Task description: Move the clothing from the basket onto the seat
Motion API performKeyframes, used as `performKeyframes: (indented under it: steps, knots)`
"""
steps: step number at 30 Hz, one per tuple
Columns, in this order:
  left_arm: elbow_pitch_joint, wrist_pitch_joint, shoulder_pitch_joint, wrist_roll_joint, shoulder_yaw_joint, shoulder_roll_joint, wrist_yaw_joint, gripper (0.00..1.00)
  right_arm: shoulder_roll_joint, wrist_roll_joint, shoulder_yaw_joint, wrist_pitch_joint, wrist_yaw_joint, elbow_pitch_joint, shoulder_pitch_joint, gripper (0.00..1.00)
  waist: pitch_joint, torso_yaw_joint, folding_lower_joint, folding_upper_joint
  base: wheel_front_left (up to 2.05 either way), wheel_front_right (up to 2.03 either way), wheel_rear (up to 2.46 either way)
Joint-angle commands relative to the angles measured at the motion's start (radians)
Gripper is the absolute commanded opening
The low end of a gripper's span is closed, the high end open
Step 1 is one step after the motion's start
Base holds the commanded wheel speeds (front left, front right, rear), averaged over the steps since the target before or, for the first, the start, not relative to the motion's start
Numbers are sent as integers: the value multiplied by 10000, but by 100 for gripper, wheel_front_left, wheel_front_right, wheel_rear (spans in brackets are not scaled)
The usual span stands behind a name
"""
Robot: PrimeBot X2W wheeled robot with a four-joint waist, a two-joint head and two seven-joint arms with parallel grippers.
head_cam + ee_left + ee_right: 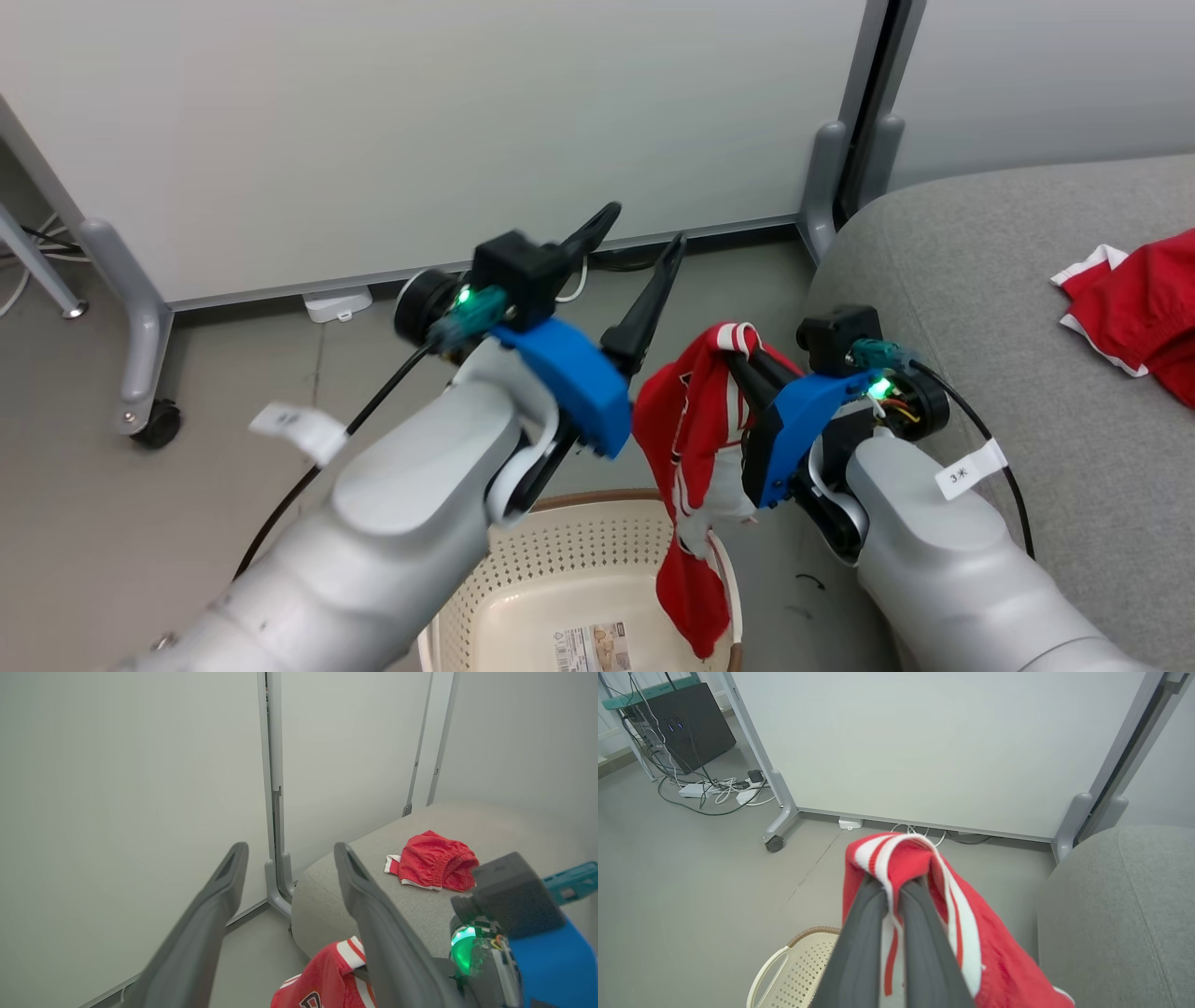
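While one red garment (1144,308) lies on the seat (971,252), well right of both jaws, the right gripper (742,350) is clamped on the second garment (691,439), hanging above the basket (523,607); the left gripper (642,231) stands with jaws apart, empty; carry and release remain

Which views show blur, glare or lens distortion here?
Head view: even soft light, left gripper motion-blurred. Left wrist view: left tool soft up close, green light blooms, red shorts crisp. Right wrist view: panel frame edges splay, wide-angle perspective; jersey sharp.
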Motion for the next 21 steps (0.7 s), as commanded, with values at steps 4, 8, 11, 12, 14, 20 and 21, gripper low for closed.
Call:
performKeyframes:
  steps: [4,8,11,12,14,20,21]
  knots:
    - [-1531,-42,1550,1247,1373,813,254,100,-8,-208,-27,-209,5,-175,-380,0,124,-165,0,0,0,0,0]
    - [-2868,-36,3201,2266,2673,1471,437,100,-8,-343,-45,-246,3,-404,-493,0,220,-477,0,0,0,0,0]
    - [-3628,-35,4383,2883,3521,1826,522,100,-10,-424,-65,-252,5,-623,-543,0,265,-776,0,0,0,0,0]
    - [-3840,-35,4769,3060,3782,1910,528,100,-10,-451,-82,-244,3,-704,-553,0,279,-889,0,0,0,0,0]
    - [-4169,-36,5494,3346,4296,2033,546,100,-8,-505,-89,-217,5,-881,-565,0,304,-1128,0,0,0,0,0]
    - [-4491,-36,7189,4025,5447,2164,471,100,-7,-776,-227,-106,5,-1468,-547,0,412,-1893,0,0,0,0,0]
    - [-4510,-38,7365,4134,5616,2160,510,100,-7,-812,-261,-65,5,-1576,-525,0,434,-2029,0,0,0,0,0]
